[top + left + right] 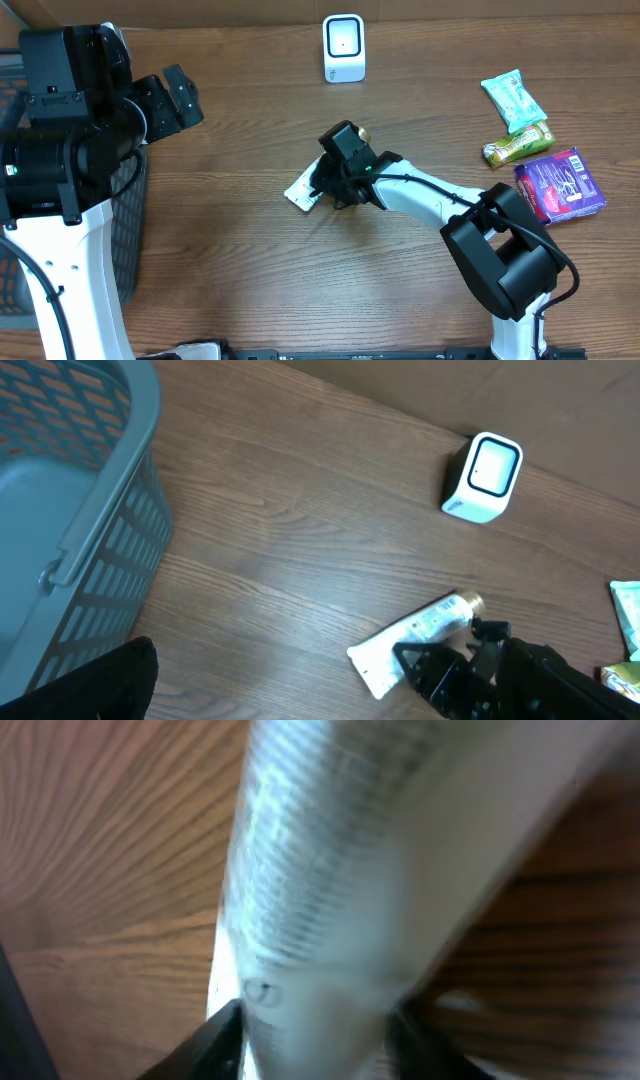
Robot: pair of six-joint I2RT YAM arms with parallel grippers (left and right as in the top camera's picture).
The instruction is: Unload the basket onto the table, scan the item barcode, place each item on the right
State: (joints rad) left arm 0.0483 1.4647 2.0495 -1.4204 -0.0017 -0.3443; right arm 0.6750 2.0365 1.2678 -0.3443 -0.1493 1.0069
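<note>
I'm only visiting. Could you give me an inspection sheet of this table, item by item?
Surface: wooden table, brown grain.
Job's things: white tube lying flat mid-table; white scanner upright at the far edge.
Clutter: three snack packets at the right.
Claws: left claw open, near the basket; right claw around the tube, grip unclear.
Cables: black cable along the right arm.
Surroundings: grey basket at left.
</note>
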